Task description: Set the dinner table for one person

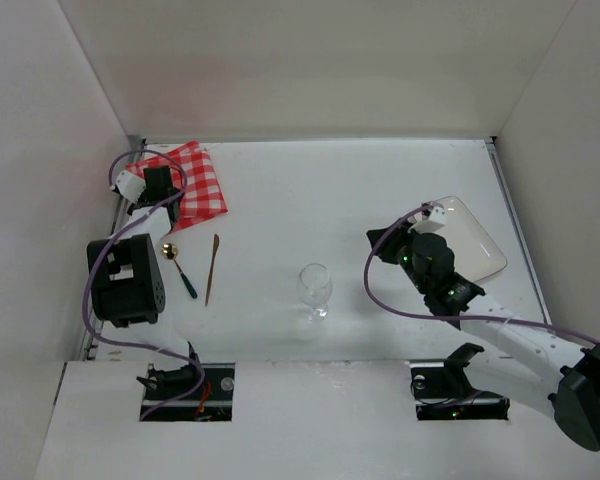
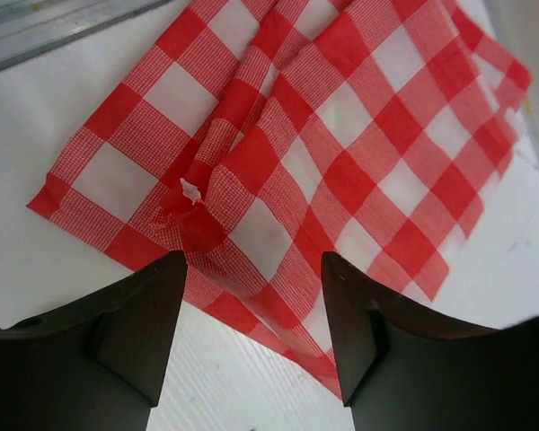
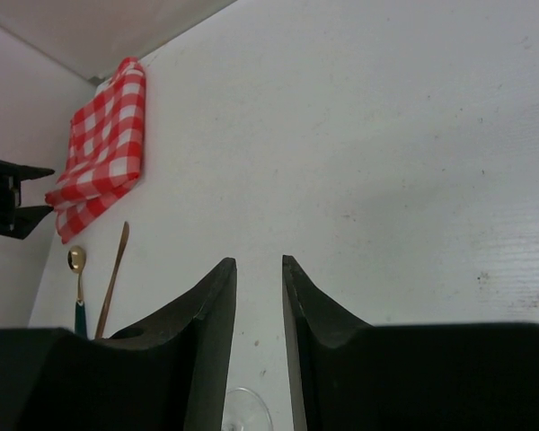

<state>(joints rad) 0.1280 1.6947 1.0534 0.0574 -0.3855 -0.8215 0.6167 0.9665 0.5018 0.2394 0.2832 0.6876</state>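
The dinner table (image 1: 360,190) is a wide white top with thin metal rails. A folded red-and-white checked cloth (image 1: 198,178) lies at its far left. My left gripper (image 1: 168,192) is low at the cloth's near-left edge. In the left wrist view it (image 2: 251,260) is open, with the cloth's (image 2: 341,135) near edge lying between the fingers. My right gripper (image 1: 377,240) hovers mid-table, left of the white rectangular plate (image 1: 472,238). In the right wrist view it (image 3: 259,260) is empty, its jaws a narrow gap apart.
A gold spoon with a teal handle (image 1: 180,268) and a thin wooden knife (image 1: 212,268) lie near the cloth. A clear wine glass (image 1: 315,288) stands mid-table and also shows in the right wrist view (image 3: 247,413). White walls enclose three sides.
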